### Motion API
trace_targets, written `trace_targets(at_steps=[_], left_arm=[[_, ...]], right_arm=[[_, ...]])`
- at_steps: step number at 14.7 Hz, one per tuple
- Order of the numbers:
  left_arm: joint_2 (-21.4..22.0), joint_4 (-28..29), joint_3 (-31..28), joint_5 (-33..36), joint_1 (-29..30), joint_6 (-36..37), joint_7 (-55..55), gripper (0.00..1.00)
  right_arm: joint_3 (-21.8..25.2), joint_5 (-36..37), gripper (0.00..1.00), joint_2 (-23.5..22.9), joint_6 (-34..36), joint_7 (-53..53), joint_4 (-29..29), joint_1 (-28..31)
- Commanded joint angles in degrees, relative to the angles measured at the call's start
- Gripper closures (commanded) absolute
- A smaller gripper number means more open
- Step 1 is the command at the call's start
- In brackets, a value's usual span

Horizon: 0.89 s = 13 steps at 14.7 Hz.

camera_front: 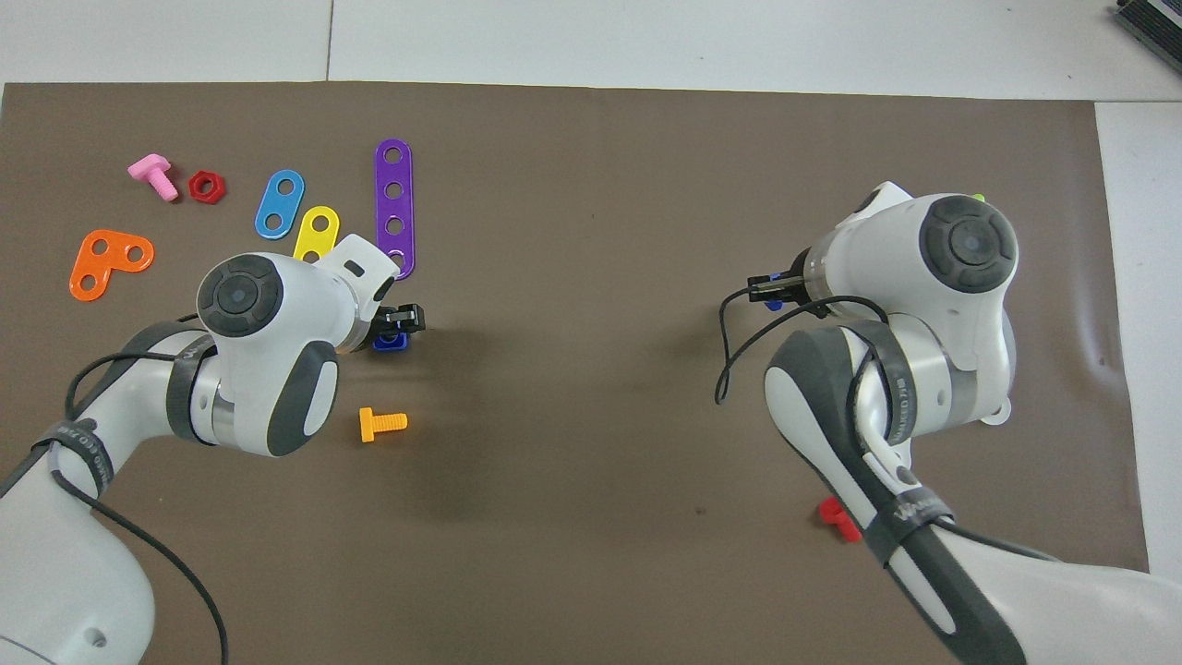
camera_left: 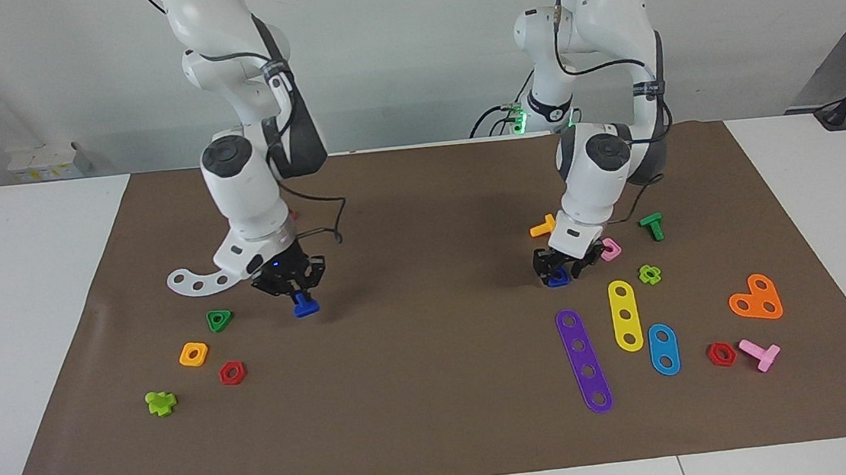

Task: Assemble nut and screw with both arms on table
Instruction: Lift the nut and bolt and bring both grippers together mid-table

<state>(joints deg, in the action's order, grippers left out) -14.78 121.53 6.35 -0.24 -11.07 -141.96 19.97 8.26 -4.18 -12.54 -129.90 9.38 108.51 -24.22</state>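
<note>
The right gripper holds the blue screw tight, up over the brown mat. The left gripper is down on that mat, closing around the blue nut, just beside the purple strip. No writing can be read.

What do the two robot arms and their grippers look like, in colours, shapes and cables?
Both arms are white, with rounded segments, dark grey joint covers and round grey end caps. Thin black cables loop along each, held by black bands. The left gripper and the right gripper are black, with short black fingers. A white curved bracket with holes lies on the mat under the right arm.
</note>
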Motion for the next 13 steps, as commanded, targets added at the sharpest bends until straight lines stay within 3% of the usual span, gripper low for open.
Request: trace_targets(at_steps=[1, 5, 9, 12, 13], left_arm=[[0.28, 0.82, -0.90, 0.16, -1.06, 0.36, -1.42, 0.38], [0.45, 0.82, -0.90, 0.16, -1.06, 1.68, -2.56, 0.47], [0.54, 0.73, -0.99, 0.24, -0.97, 3.00, -5.11, 0.65], [0.36, -0.76, -0.99, 0.24, -0.97, 4.67, -5.12, 0.84], [0.19, -2.33, -0.99, 0.24, -0.89, 5.89, -5.12, 0.86]], right_arm=[[0.01, -1.09, 1.00, -4.67, 1.32, 7.91, -7.85, -4.59], [0.01, -1.00, 1.00, -10.38, -0.17, 16.71, -14.19, -9.44], [0.01, -0.04, 1.00, -21.79, -0.70, 25.23, -23.49, -15.33], [-0.08, -0.38, 1.00, -23.67, -5.26, 26.04, -23.52, -15.77], [0.01, -0.65, 1.00, -23.93, -5.45, 26.04, -23.34, -16.91]])
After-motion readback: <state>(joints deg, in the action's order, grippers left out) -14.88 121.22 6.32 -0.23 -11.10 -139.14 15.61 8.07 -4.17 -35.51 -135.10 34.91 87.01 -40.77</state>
